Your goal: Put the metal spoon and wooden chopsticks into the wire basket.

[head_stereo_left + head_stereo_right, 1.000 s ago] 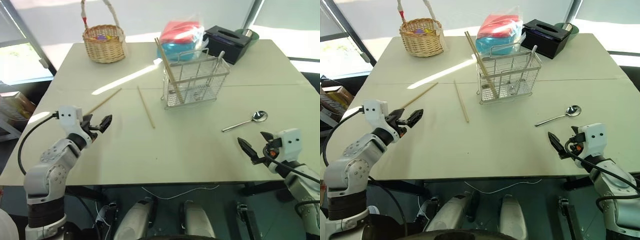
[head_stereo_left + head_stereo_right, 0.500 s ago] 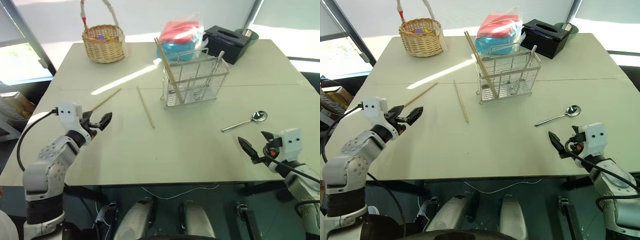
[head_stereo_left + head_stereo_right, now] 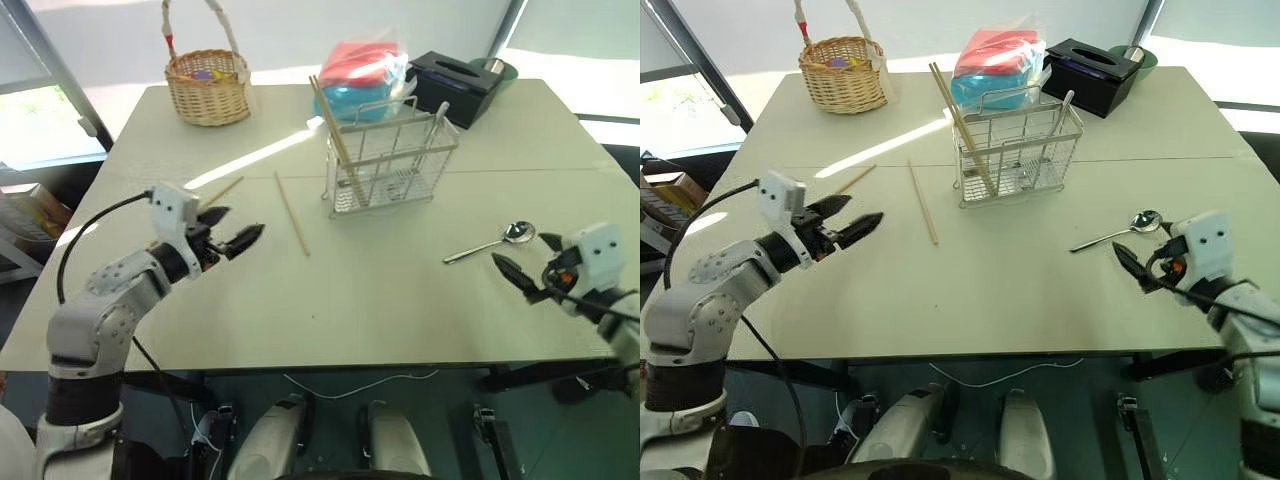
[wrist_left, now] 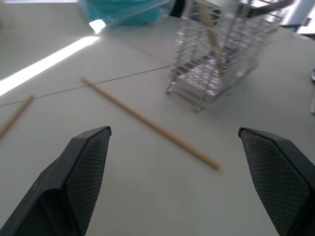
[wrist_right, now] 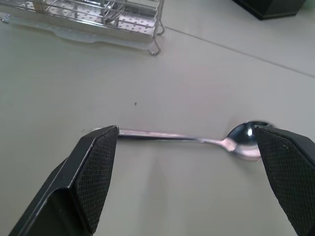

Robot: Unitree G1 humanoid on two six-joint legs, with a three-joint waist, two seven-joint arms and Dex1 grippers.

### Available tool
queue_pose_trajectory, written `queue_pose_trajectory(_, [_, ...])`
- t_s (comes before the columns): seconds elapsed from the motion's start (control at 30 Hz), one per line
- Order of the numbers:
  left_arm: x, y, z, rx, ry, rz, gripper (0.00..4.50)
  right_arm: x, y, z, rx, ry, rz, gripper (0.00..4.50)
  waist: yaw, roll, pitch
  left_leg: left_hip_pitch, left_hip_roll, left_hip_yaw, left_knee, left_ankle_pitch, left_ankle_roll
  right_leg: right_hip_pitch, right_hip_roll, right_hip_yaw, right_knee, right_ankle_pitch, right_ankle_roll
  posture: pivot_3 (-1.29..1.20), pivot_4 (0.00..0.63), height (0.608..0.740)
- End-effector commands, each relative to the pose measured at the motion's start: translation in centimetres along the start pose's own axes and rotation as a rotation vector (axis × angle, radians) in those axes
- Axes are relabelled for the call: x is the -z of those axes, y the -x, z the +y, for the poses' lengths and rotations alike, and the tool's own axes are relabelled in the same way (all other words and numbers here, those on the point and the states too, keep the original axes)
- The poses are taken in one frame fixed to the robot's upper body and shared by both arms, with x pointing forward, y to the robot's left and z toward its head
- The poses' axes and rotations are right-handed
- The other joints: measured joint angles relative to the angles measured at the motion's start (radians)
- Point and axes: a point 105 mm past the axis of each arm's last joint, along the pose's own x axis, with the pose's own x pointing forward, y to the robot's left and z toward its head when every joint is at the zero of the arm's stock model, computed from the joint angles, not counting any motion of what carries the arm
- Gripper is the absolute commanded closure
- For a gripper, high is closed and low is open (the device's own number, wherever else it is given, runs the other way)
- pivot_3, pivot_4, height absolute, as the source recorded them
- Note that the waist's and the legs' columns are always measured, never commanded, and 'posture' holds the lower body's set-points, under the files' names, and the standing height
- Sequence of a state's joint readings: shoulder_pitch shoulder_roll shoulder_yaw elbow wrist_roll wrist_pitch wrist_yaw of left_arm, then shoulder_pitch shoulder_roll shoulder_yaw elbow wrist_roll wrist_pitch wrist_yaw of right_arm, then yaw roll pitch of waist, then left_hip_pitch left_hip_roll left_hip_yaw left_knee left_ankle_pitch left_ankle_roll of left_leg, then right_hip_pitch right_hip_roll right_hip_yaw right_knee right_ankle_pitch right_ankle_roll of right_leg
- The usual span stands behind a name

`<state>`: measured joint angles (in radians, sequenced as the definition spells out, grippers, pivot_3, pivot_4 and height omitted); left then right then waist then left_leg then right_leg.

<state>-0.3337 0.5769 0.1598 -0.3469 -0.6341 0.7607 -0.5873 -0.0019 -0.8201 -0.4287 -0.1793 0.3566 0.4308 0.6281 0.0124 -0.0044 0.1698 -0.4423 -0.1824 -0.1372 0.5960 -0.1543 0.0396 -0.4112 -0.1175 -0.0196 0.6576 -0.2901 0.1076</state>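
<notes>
Two chopsticks and the spoon are left on the table; two chopsticks are already leaned in the wire basket [image 3: 390, 155].

The metal spoon [image 3: 490, 242] is lying near the right table edge, framed between the wide-open, empty fingers of the right gripper [image 3: 515, 277]. One wooden chopstick [image 3: 292, 213] is lying just left of the basket, another [image 3: 222, 192] further left. The left gripper [image 3: 238, 238], fully spread and empty, is aimed at the nearer one. Bare tabletop [image 3: 380, 300] is left around both; the wicker basket [image 3: 208, 85] and tissue box [image 3: 458, 85] are kept well back.
</notes>
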Motion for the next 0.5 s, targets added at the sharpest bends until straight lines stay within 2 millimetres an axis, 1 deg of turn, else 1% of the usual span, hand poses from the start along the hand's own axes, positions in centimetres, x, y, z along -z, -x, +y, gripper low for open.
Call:
queue_pose_trajectory(0.03, [-2.3, -1.0, -2.8, 0.215, -0.069, -0.027, 0.13, -1.7, -1.0, -0.3, -0.112, 0.188, -0.003, 0.0, -0.001, 0.0, 0.0, 0.0, 0.0, 0.0, 0.0, 0.0, 0.0, 0.0, 0.0, 0.0, 0.0, 0.0, 0.0, 0.0, 0.15, 0.721])
queue_pose_trajectory(0.13, [-3.3, -1.8, -4.2, 0.339, -0.104, -0.027, 0.13, -2.5, -2.3, -0.1, -0.25, 0.361, 0.039, 0.0, -0.006, 0.0, 0.0, 0.0, 0.0, 0.0, 0.0, 0.0, 0.0, 0.0, 0.0, 0.0, -0.001, 0.0, 0.0, 0.0, 0.15, 0.721])
queue_pose_trajectory(0.2, [-3.7, -2.3, -4.6, 0.379, -0.115, -0.03, 0.13, -2.8, -3.0, -0.1, -0.32, 0.435, 0.059, 0.0, -0.009, 0.0, 0.0, 0.0, 0.0, 0.001, 0.001, 0.0, 0.0, 0.001, 0.0, 0.0, -0.001, 0.0, 0.0, 0.0, 0.15, 0.721])
queue_pose_trajectory(0.3, [-4.1, -3.1, -4.9, 0.407, -0.124, -0.049, 0.13, -2.3, -4.5, 0.0, -0.439, 0.583, 0.114, 0.0, -0.018, 0.0, 0.001, 0.0, 0.001, 0.001, 0.001, 0.0, 0.001, 0.002, 0.001, -0.001, -0.003, 0.0, 0.0, 0.0, 0.15, 0.721])
queue_pose_trajectory(0.37, [-4.2, -3.5, -5.3, 0.43, -0.122, -0.053, 0.13, -1.8, -5.7, -0.3, -0.488, 0.67, 0.158, 0.0, -0.024, 0.0, 0.001, 0.0, 0.001, 0.001, 0.002, 0.001, 0.001, 0.002, 0.001, -0.001, -0.003, 0.0, 0.001, 0.0, 0.15, 0.721])
queue_pose_trajectory(0.47, [-4.3, -3.9, -5.7, 0.449, -0.12, -0.057, 0.13, -1.5, -7.1, -0.5, -0.53, 0.741, 0.188, 0.0, -0.026, 0.0, 0.002, -0.001, 0.001, 0.001, 0.001, 0.0, 0.001, 0.002, 0.001, -0.001, -0.004, 0.002, 0.003, 0.0, 0.15, 0.721])
queue_pose_trajectory(0.5, [-4.3, -3.9, -5.8, 0.452, -0.121, -0.059, 0.13, -1.0, -7.5, -0.3, -0.562, 0.783, 0.211, 0.0, -0.026, -0.001, 0.003, 0.0, 0.001, 0.001, 0.001, 0.001, 0.002, 0.002, 0.001, -0.001, -0.004, 0.002, 0.003, 0.0, 0.15, 0.721])
